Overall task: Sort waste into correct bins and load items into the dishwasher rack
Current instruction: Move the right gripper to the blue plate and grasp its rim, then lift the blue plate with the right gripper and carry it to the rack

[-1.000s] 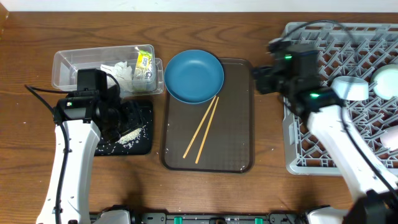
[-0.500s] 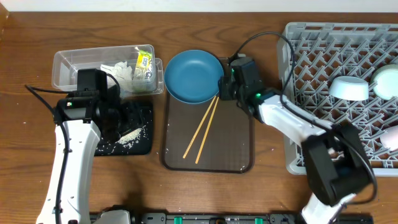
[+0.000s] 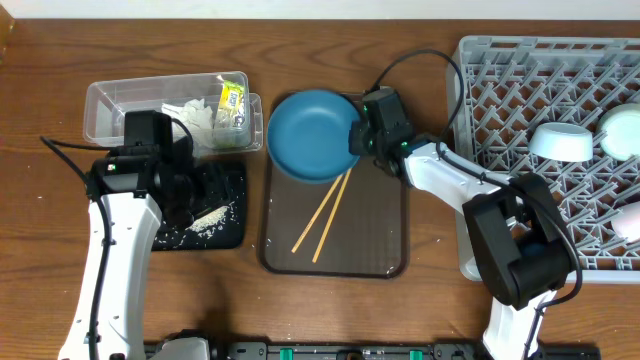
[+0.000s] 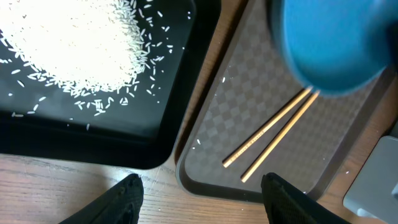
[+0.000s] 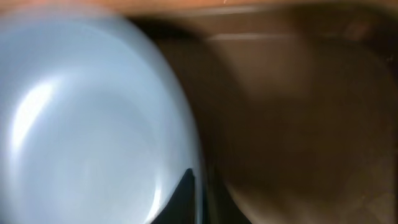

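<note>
Our right fingers (image 5: 185, 200) are pinched on the dark blue plate (image 3: 310, 135). Our left fingers (image 4: 127, 200) hang apart, empty, over the black tray (image 4: 93, 134)

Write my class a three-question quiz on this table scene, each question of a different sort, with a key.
1. True or false: the two thin wooden chopsticks lie on the flat brown tray.
2. What does the right claw grip? A) nothing B) the dark blue round plate C) a steel spoon
3. Which container holds the loose white rice grains?
Key: 1 true; 2 B; 3 the shallow black tray.
</note>
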Motion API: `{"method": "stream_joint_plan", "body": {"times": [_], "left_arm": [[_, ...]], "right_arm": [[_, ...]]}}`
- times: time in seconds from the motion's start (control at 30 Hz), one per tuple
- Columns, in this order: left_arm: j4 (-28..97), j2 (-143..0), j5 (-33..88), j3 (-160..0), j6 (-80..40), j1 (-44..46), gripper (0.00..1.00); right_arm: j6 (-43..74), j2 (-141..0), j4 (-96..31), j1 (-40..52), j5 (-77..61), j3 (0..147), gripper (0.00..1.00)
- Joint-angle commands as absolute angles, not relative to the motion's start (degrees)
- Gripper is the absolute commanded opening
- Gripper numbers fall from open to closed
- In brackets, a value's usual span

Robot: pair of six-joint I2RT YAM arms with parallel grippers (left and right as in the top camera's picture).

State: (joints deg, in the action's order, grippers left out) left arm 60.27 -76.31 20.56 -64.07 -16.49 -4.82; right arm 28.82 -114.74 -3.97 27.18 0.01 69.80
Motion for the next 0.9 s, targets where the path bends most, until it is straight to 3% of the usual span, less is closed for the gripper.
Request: {"method": "stream_joint_plan", "body": {"times": [0.0, 0.23, 0.5, 0.87], "left_arm": [[60.6, -75.9, 19.8, -64.3, -16.2, -5.1, 0.64], [60.6, -75.9, 19.8, -64.3, -16.2, -5.1, 0.64], [60.6, -76.0, 19.8, -64.3, -16.2, -5.1, 0.64], [60.6, -76.0, 19.8, -64.3, -16.2, -5.1, 0.64]], "right_arm": [[29.1, -113.5, -4.1, 26.0, 3.0, 72.1, 0.01], [19.2, -106.5, -6.9, 23.6, 10.0, 72.5, 0.01], [4.0, -93.4, -10.6, 19.2, 30.7, 72.5, 0.01], [-20.3, -91.0, 7.2, 5.5, 62.9, 72.5, 0.01]]}}
